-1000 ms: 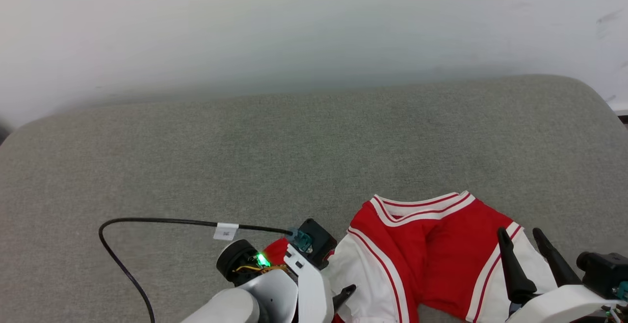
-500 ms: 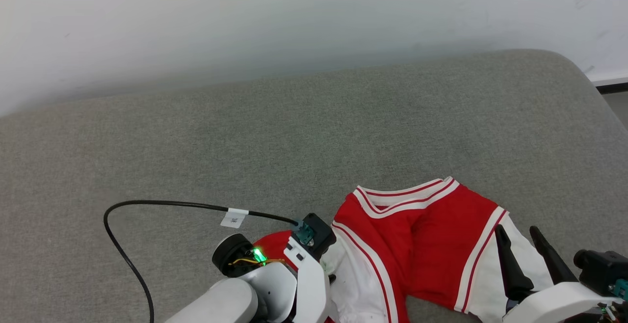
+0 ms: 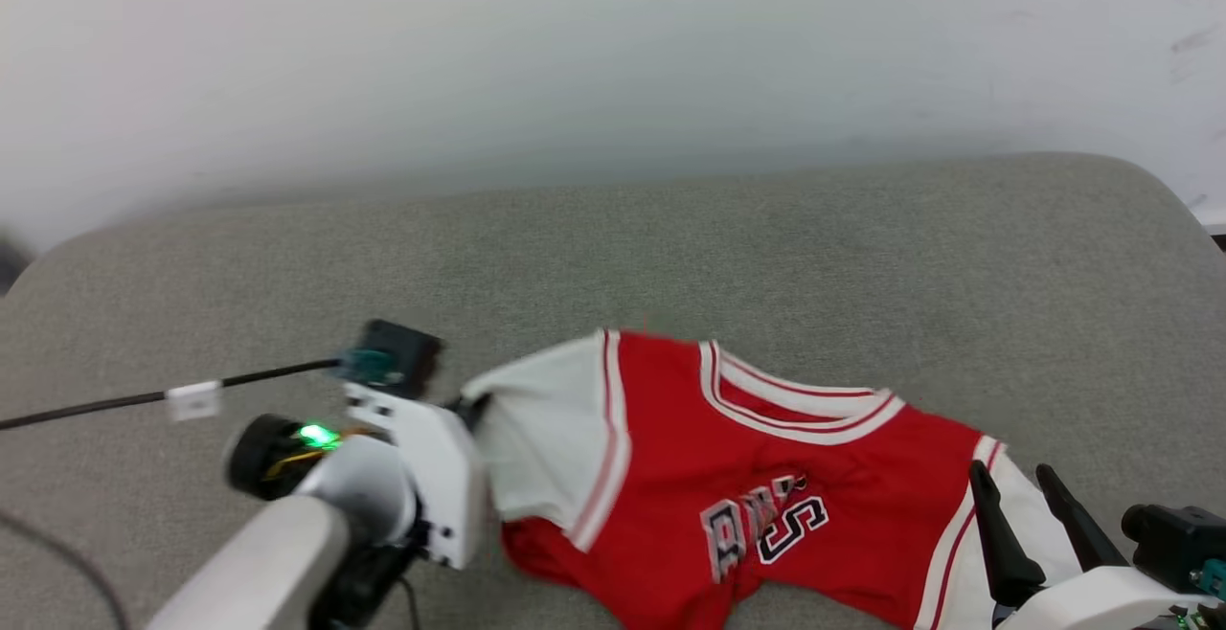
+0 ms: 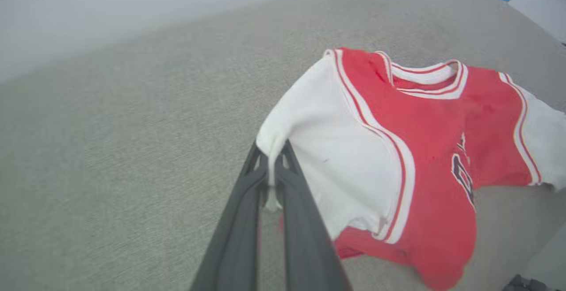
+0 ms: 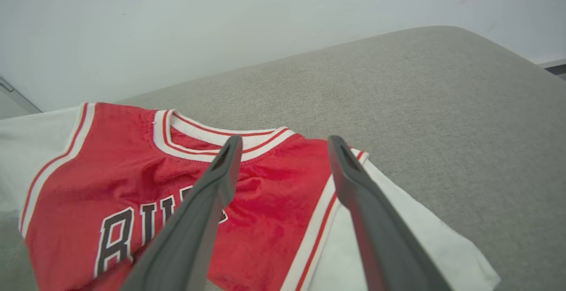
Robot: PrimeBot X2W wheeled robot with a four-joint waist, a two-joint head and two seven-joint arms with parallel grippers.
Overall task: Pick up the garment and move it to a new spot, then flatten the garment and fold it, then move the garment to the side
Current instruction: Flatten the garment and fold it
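The garment [image 3: 670,429], a red jersey with white sleeves, striped trim and black chest letters, lies partly spread on the grey cushion [image 3: 670,247]. My left gripper [image 4: 272,160] is shut on the edge of one white sleeve [image 4: 327,149], which stretches out from the shirt. In the head view that gripper [image 3: 471,408] sits at the shirt's left, mostly hidden behind its wrist. My right gripper [image 3: 1010,482] hovers open over the other white sleeve [image 5: 398,233]; its fingers straddle the shoulder below the collar [image 5: 208,134]. The lower hem is out of view.
A black cable [image 3: 96,405] with a white tag runs from the left wrist to the left over the cushion. A pale wall [image 3: 613,56] rises behind the cushion's far edge. The cushion's rounded right corner [image 3: 1149,190] is at the far side.
My left gripper has swung left and away with the sleeve, pulling the bunched jersey open so the chest letters now show. The right gripper has barely moved. The camera has shifted.
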